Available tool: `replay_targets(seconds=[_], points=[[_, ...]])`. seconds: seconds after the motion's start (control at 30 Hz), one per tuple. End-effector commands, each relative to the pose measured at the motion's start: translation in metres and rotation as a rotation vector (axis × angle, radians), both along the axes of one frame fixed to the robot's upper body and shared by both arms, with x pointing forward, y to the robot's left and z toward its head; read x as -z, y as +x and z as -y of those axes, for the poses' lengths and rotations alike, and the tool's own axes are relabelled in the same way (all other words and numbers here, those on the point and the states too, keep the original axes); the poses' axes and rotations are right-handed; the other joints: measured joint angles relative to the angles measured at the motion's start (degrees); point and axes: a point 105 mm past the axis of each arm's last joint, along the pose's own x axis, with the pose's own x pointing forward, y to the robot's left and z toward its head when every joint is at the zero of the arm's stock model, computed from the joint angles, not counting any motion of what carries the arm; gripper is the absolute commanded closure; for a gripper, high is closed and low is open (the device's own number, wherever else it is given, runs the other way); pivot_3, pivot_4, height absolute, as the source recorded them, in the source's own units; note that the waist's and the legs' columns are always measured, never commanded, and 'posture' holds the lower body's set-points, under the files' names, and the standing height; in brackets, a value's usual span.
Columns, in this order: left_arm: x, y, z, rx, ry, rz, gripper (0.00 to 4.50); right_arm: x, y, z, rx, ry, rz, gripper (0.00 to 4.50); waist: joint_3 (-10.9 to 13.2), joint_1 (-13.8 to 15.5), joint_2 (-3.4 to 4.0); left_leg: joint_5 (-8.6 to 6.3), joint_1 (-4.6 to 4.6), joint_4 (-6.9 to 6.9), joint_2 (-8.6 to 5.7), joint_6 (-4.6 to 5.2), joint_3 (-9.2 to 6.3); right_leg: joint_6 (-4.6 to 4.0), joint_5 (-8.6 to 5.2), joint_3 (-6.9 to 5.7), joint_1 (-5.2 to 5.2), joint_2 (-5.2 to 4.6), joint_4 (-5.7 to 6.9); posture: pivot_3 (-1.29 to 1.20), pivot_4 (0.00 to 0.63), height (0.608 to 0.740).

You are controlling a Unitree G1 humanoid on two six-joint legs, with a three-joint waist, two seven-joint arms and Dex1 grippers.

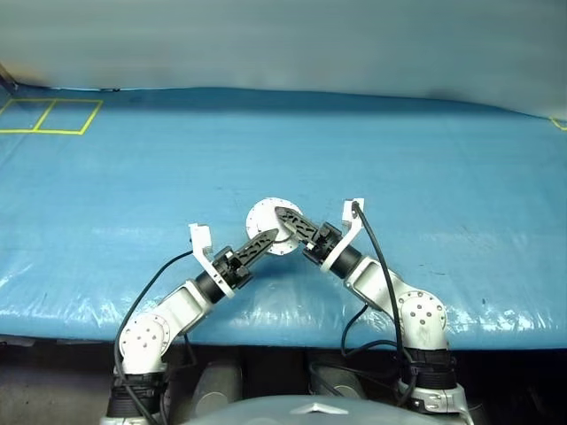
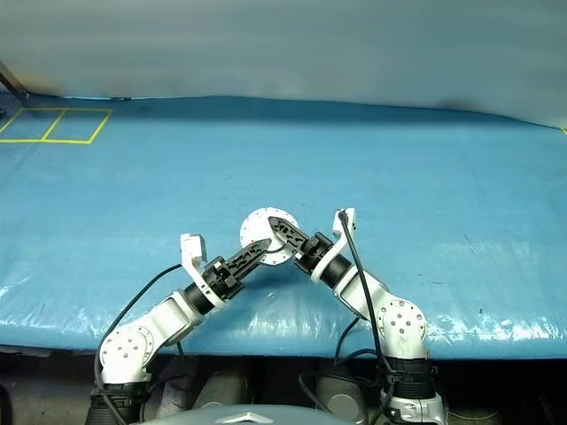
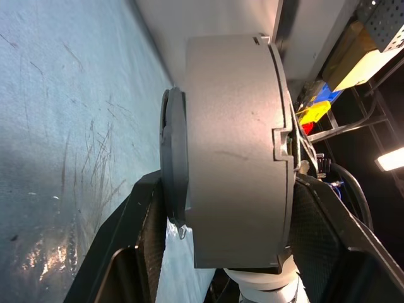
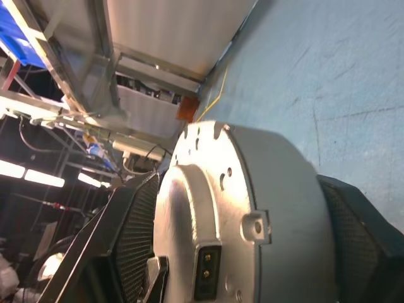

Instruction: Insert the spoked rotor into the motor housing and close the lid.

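Note:
The motor housing (image 1: pixel 263 219) is a round silver-grey cup held flat just above the blue table, between both grippers. My left gripper (image 1: pixel 271 236) comes in from the left and is shut on it; in the left wrist view its black fingers (image 3: pixel 142 240) press both flat sides of the housing (image 3: pixel 233 151). The lid (image 3: pixel 172 158) is a thinner disc lying close against one face. My right gripper (image 1: pixel 285 218) reaches in from the right, its jaws standing wide on either side of the housing (image 4: pixel 271 208). The spoked rotor is hidden.
The blue sheet-covered table (image 1: pixel 425 177) stretches wide behind and to both sides. Yellow tape squares (image 1: pixel 49 116) mark its far left corner. Its front edge (image 1: pixel 292 332) runs just beneath my forearms, with black cables hanging there.

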Motion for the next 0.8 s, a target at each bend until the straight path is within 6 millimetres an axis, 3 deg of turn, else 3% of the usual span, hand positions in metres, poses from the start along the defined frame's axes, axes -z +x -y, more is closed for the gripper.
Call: replay_targets(seconds=[0.03,0.17,0.27,0.53,0.67,0.8], points=[[-0.019,0.001,0.003,0.01,-0.039,0.073,1.84,-0.014,-0.006,-0.011,-0.059,0.05,0.049,1.02,0.0,0.05,0.0,0.0,0.0,0.0,0.0,0.0,0.0,0.0,0.0,0.0,0.0,0.0,0.0,0.0,0.15,0.74],[-0.017,0.01,-0.004,-0.059,-0.018,0.076,1.84,-0.013,-0.005,-0.01,-0.051,0.034,0.047,1.02,0.0,0.14,0.0,0.0,0.0,0.01,-0.02,0.0,0.01,0.0,0.0,0.01,0.01,-0.02,0.0,0.0,0.15,0.74],[-0.013,0.016,-0.01,-0.101,-0.012,0.064,2.16,-0.012,-0.005,-0.01,-0.044,0.029,0.046,0.99,0.0,0.2,0.0,0.0,0.0,0.01,-0.02,0.0,0.01,0.0,0.0,0.0,0.01,-0.02,0.0,0.0,0.15,0.74],[-0.004,0.032,-0.037,-0.253,0.052,0.045,2.17,-0.02,-0.01,-0.01,-0.062,0.014,0.126,0.99,0.0,0.11,-0.01,0.0,0.0,0.0,-0.01,-0.01,0.01,0.0,0.0,0.0,0.0,0.0,0.0,0.0,0.15,0.74],[-0.009,0.045,-0.072,-0.434,0.073,0.06,2.17,-0.02,-0.01,-0.007,-0.046,-0.017,0.155,0.99,0.01,0.06,-0.02,0.01,0.01,0.01,0.0,-0.01,0.01,0.0,0.0,0.0,0.0,0.0,0.0,0.0,0.15,0.74],[-0.021,0.05,-0.106,-0.585,0.128,0.117,2.17,-0.001,-0.003,0.014,0.055,-0.186,0.15,0.99,0.13,0.23,-0.23,0.01,-0.02,0.01,0.0,-0.03,-0.01,0.0,0.0,-0.04,-0.01,0.01,-0.01,0.0,0.15,0.74]])
